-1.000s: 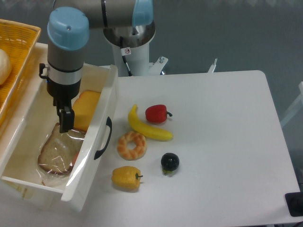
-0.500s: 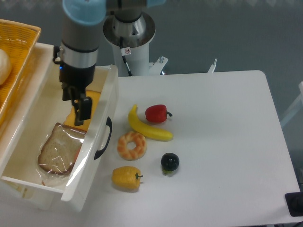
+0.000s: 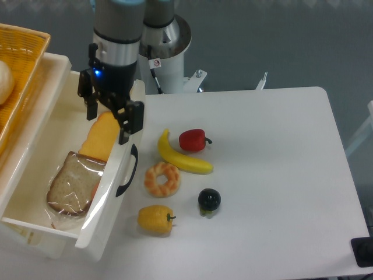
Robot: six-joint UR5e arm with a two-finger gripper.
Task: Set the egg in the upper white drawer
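Over the last second the claw has lifted off the bagged bread and moved right and toward the back. It now hangs over the front wall of the drawer, near that wall's far end. Its two black fingers are spread apart, and nothing is held between them.

At the far left, a woven yellow basket sits above the drawer's left wall, with a pale round thing just showing at the picture's edge. The cream-white drawer is pulled out over the table's left edge. A slice of bread in clear wrap lies on its floor toward the near end. A yellow-orange block lies behind the bread, partly under the claw.

A small pinkish-orange sliver shows at the bread's right edge, pressed against the front wall. This appears to be the egg, but most of it is hidden. The black curved handle sits on the outside of that wall.

On the white table, all in its left half, a doughnut lies just beside the handle. A yellow pepper lies nearer the front edge. A banana lies behind the doughnut, touching a red pepper. A black round fruit sits to the right of the doughnut.
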